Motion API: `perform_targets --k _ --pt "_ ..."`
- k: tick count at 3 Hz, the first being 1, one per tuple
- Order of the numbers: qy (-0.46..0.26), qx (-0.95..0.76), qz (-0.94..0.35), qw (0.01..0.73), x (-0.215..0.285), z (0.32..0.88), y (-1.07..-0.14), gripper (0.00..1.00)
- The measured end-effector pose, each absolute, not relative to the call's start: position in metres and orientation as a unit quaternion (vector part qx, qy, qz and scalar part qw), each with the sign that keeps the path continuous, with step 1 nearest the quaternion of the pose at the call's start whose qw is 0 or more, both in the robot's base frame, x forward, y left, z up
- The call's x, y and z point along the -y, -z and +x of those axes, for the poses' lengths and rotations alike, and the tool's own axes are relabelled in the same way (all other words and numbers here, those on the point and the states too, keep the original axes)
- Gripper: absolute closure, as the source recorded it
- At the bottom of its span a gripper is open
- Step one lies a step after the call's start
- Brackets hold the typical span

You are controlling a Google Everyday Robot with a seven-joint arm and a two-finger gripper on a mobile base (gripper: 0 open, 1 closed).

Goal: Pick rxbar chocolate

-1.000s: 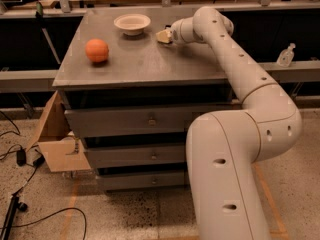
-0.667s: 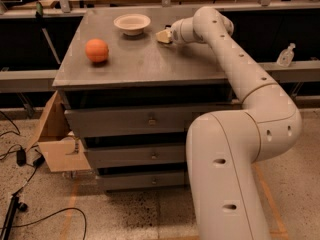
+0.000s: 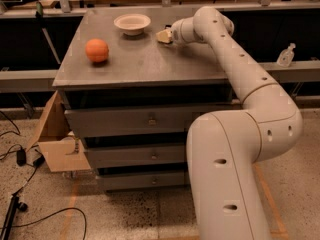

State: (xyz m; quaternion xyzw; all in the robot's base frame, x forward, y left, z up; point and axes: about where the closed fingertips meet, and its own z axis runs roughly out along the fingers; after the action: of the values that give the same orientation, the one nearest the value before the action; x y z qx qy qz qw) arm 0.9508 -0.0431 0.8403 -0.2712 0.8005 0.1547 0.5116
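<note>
My gripper is at the far end of the white arm, low over the back of the grey cabinet top, just right of the white bowl. I cannot make out the rxbar chocolate for certain; I cannot tell whether it lies under the gripper or between its fingers. The arm reaches in from the lower right and covers the right edge of the cabinet top.
An orange ball sits on the left of the cabinet top. The cabinet has drawers below. An open cardboard box stands at its left on the floor, with cables nearby. A clear bottle stands on the right rail.
</note>
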Motion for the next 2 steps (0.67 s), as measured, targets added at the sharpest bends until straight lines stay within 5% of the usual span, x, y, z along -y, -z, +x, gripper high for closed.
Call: perform_targets --k 2 --pt "-0.125 -0.726 -0.276 0.617 0.124 0.882 -0.967 1.0"
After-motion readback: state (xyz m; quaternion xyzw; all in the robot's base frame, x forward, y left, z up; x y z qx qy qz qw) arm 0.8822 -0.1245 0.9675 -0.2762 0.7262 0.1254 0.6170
